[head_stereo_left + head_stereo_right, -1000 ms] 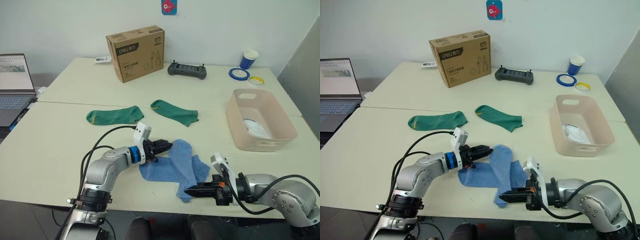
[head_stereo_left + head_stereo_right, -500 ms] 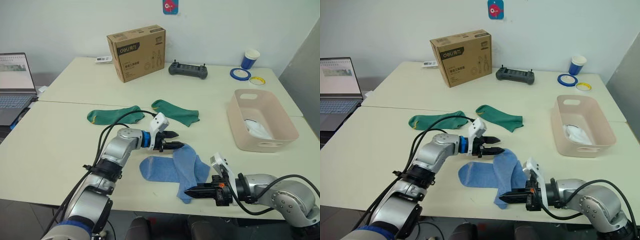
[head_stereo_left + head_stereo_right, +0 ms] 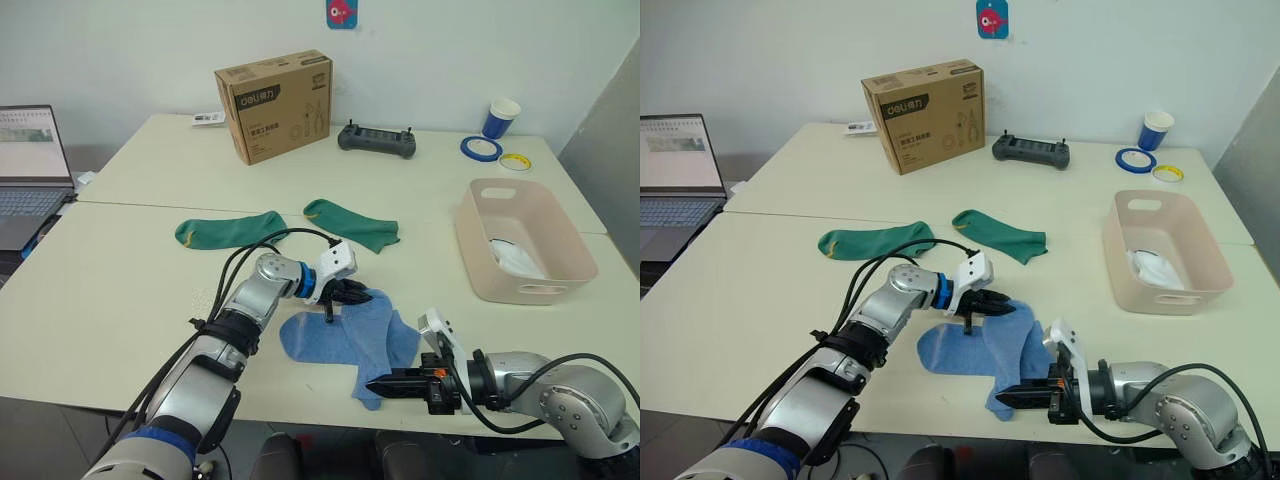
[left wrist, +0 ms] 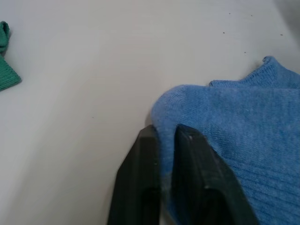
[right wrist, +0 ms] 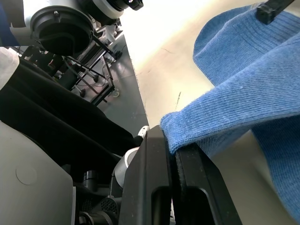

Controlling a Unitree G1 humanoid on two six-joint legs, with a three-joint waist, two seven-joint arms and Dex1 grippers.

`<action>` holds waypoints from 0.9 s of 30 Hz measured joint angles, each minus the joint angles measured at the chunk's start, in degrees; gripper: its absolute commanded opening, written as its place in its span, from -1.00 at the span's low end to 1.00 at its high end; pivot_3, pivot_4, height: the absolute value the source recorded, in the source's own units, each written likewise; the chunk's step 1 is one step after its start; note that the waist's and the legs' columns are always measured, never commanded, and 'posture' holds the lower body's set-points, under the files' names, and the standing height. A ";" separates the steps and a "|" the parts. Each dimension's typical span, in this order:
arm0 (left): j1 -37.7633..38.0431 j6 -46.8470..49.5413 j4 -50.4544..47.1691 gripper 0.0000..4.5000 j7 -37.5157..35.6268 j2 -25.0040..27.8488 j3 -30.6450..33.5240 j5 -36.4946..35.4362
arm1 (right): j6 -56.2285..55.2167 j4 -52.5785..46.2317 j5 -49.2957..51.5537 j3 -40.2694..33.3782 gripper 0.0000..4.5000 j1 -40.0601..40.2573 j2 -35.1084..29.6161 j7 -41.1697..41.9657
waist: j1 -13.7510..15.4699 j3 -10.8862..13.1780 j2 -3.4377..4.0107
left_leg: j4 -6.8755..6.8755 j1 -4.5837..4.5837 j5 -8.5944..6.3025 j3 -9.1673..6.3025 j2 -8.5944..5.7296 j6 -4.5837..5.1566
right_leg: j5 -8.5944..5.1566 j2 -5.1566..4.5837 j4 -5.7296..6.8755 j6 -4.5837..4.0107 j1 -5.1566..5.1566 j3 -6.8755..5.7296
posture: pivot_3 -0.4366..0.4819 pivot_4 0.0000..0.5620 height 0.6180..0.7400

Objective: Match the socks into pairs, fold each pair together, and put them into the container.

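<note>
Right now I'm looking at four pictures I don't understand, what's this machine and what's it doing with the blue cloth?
It is a humanoid robot with two arms. Two pictures come from cameras in its head, looking down at a table; two come from cameras on its wrists. The blue cloth is a pair of light blue socks. The left gripper pinches one end and the right gripper pinches the other. Two dark green socks lie farther back. To the right, a pink container holds something white. A cardboard box, a black controller, a cup and a laptop also sit around.
</note>
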 measured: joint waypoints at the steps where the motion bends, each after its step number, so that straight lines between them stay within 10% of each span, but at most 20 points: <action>1: 0.15 -0.11 0.00 -0.99 0.40 0.01 0.65 0.00 | -0.07 0.00 0.00 -0.01 -1.00 0.03 -0.12 0.00 | 0.01 0.00 0.00 | 0.00 0.00 0.00 0.00 0.00 0.00 | 0.00 0.00 0.00 0.00 0.00 0.00 | -0.05 -0.47 1.00; 23: 28.12 21.34 -40.23 -0.99 22.53 4.15 17.36 -10.33 | -0.86 14.23 -4.58 2.97 -1.00 -12.79 -9.51 13.89 | -0.11 0.01 -0.01 | 0.08 0.07 0.00 0.03 -0.01 0.00 | 0.02 -0.08 0.05 0.04 0.04 0.02 | -0.05 -0.47 1.00; 27: 28.72 20.98 -40.52 -1.00 24.85 3.32 17.26 -10.45 | -3.52 17.39 -8.66 4.50 -0.54 -13.40 -7.96 14.01 | 0.01 0.01 -0.01 | 0.05 0.07 0.00 0.03 0.00 0.00 | 0.02 -0.06 0.04 0.03 0.03 0.02 | -0.05 -0.47 1.00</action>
